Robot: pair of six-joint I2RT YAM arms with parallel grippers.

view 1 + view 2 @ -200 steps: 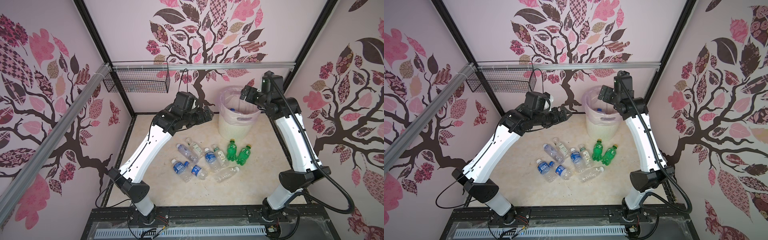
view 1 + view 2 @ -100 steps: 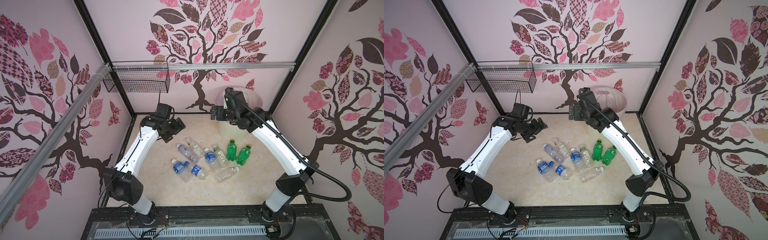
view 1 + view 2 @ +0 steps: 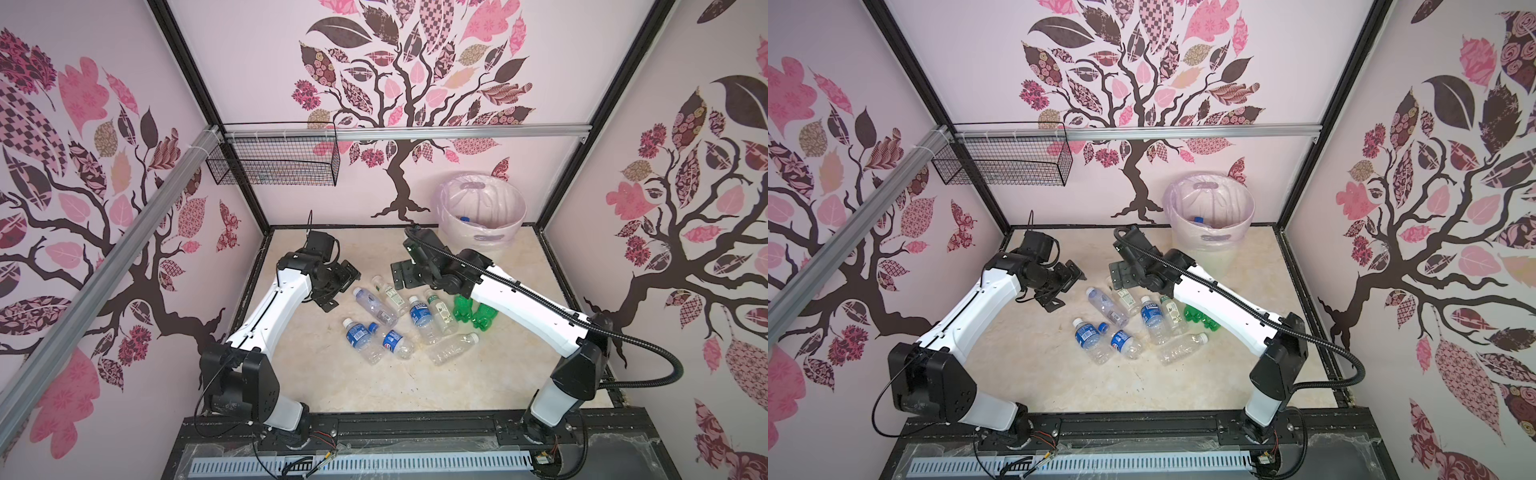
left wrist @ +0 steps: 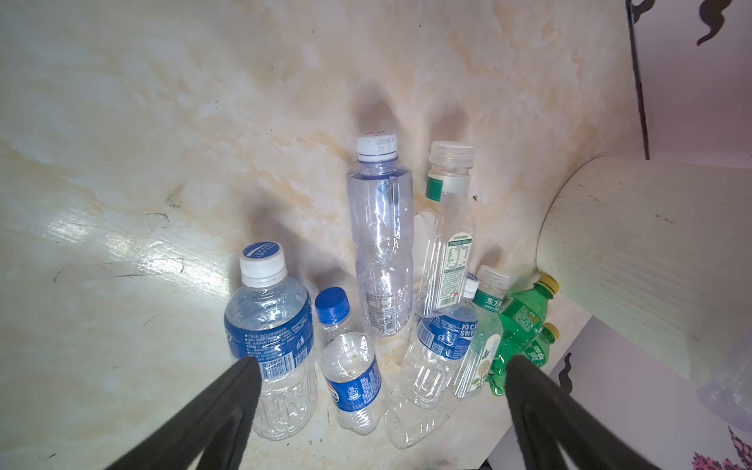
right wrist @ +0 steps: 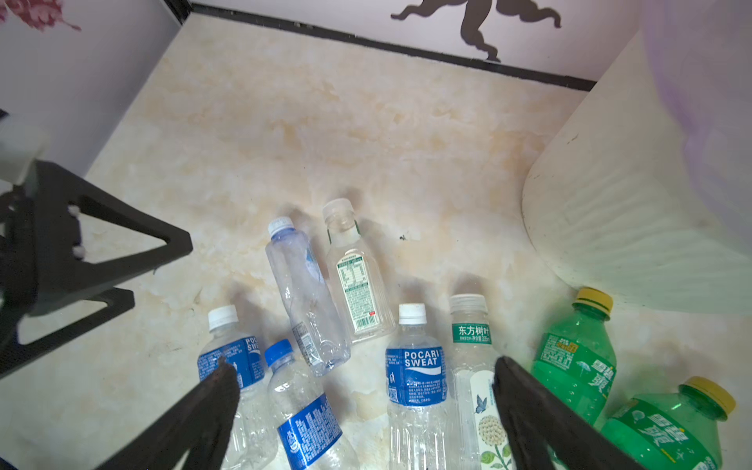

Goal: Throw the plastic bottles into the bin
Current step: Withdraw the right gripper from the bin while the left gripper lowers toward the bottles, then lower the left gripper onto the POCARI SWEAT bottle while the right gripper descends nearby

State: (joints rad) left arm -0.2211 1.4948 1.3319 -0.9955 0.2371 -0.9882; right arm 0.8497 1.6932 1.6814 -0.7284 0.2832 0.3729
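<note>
Several plastic bottles (image 3: pixel 419 313) lie in a cluster mid-table: clear ones with blue, white or green labels, plus two green ones (image 3: pixel 463 307) with yellow caps, partly under my right arm. The bin (image 3: pixel 482 216), cream with a pale lilac bag, stands at the back right with a blue-capped bottle (image 3: pixel 464 217) inside. My left gripper (image 3: pixel 340 289) hangs open just left of the cluster, empty, with the bottles (image 4: pixel 380 244) ahead of its fingers. My right gripper (image 3: pixel 398 277) is open and empty behind the cluster, well above the bottles (image 5: pixel 415 374).
A black wire mesh basket (image 3: pixel 274 166) hangs on the back wall at the left. The enclosure walls and black frame posts (image 3: pixel 536 224) close in the table. The bin's ribbed wall (image 5: pixel 610 228) stands close to the green bottles (image 5: pixel 573 358).
The right gripper left the bin and swung left and down toward the bottles. The left arm drew back from near the bin and dropped low beside the cluster. Both stayed open.
</note>
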